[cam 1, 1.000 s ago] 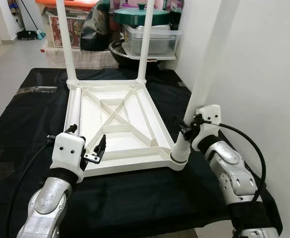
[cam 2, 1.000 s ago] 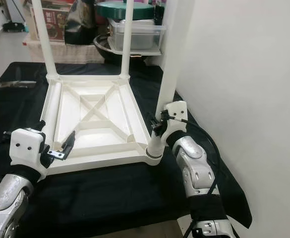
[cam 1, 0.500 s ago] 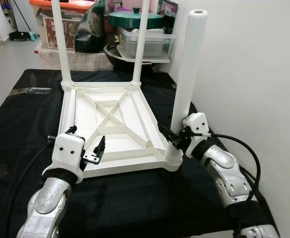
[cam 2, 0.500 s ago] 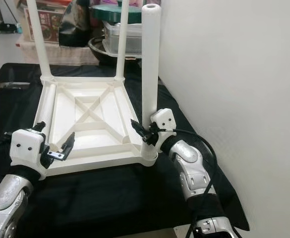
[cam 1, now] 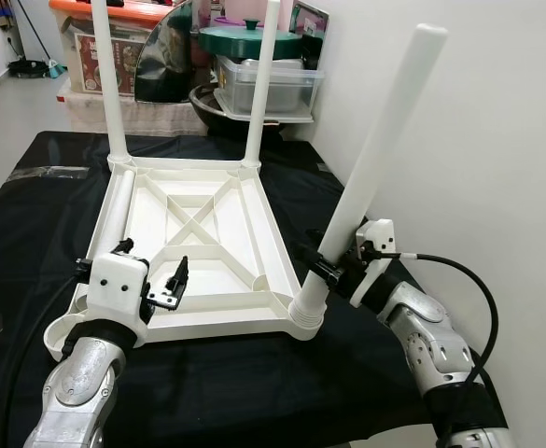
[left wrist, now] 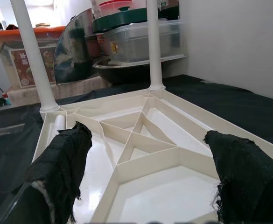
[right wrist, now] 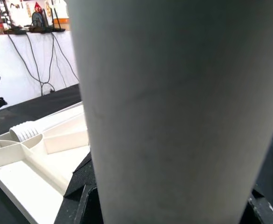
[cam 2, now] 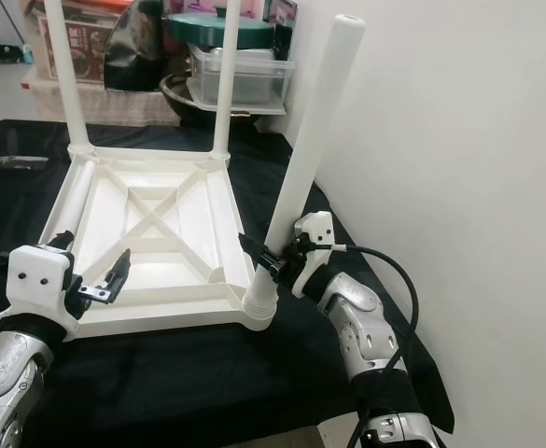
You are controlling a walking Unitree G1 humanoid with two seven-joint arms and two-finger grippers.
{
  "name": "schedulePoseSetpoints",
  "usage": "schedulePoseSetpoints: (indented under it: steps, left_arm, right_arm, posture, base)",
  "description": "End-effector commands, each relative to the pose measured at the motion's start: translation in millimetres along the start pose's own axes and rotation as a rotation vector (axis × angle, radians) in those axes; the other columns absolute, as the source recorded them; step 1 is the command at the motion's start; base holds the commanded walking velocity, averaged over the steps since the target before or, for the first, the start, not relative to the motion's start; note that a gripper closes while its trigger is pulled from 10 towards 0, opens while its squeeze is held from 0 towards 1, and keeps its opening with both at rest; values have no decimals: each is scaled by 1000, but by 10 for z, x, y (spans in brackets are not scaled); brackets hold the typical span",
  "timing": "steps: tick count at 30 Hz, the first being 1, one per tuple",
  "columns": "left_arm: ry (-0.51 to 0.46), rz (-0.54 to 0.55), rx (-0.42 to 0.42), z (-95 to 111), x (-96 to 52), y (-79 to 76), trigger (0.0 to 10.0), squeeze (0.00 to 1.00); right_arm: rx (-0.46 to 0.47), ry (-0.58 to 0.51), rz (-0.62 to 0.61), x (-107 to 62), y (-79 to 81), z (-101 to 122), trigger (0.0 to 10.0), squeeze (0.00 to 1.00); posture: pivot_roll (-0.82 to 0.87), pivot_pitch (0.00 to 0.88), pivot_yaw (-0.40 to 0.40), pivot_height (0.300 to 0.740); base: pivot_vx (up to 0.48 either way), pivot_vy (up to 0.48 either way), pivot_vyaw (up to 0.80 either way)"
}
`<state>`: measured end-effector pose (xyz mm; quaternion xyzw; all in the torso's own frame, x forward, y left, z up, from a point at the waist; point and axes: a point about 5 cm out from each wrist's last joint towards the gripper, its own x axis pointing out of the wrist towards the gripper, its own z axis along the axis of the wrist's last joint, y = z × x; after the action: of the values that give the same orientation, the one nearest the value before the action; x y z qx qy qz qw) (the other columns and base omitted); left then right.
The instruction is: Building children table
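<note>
A white children's table top lies upside down on a black cloth. Two white legs stand upright in its far corners. A loose leg lies along its left rim. My right gripper is shut on another white leg low down. That leg leans to the right, its ribbed foot at the near right corner. The same leg sits close up in the right wrist view. My left gripper hangs open over the near left part of the top, its cloth-covered fingers holding nothing.
Behind the black-covered table stand storage boxes, a green-lidded pot and a dark bowl. A white wall runs close along the right. Bare floor lies to the far left.
The leg in my right gripper stood upright half a second ago and now leans right, foot still at the near right corner. The camera shifted slightly. My left gripper has barely moved.
</note>
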<state>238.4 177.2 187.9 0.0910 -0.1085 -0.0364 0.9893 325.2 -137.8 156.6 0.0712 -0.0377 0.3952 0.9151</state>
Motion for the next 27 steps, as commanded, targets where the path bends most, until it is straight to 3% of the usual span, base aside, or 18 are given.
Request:
schedulePoseSetpoints:
  steps: [1,15,20,21,23,24,26,27]
  left_arm:
    - [8,-16,-1,1,-14,-23,10000,0]
    - [8,-32,-10,-17,40,-48,10000,0]
    - [6,-28,-11,-18,41,-57,10000,0]
    - [6,-23,-12,-17,34,-56,10000,0]
    - [8,-13,-13,-28,17,-56,10000,0]
    - [8,-13,-13,-28,17,-56,10000,0]
    - [9,-11,-12,-35,18,-61,10000,0]
    - [8,-12,-12,-36,23,-63,10000,0]
  right_arm:
    - [121,76,25,-17,119,-300,10000,0]
    - [143,166,-70,-54,73,-439,10000,0]
    - [107,227,-185,-26,-12,-452,10000,0]
    - [87,237,-318,-37,-105,-439,10000,0]
    - [92,183,-769,-184,-374,-357,10000,0]
    - [92,183,-769,-184,-374,-357,10000,0]
    - [122,144,-982,-275,-409,-345,10000,0]
    - [125,138,-1009,-279,-388,-347,10000,0]
  posture:
    - [165,0,-151,740]
    - [146,0,-142,740]
    - [145,0,-153,740]
    - [144,0,-159,740]
    - [140,0,-160,740]
    - [140,0,-160,740]
    - [136,0,-152,740]
    - [136,0,-152,740]
  base:
    - [0,0,0]
    - [0,0,0]
    - [0,0,0]
    - [0,0,0]
    - [0,0,0]
    - [0,0,0]
    - [0,0,0]
    - [0,0,0]
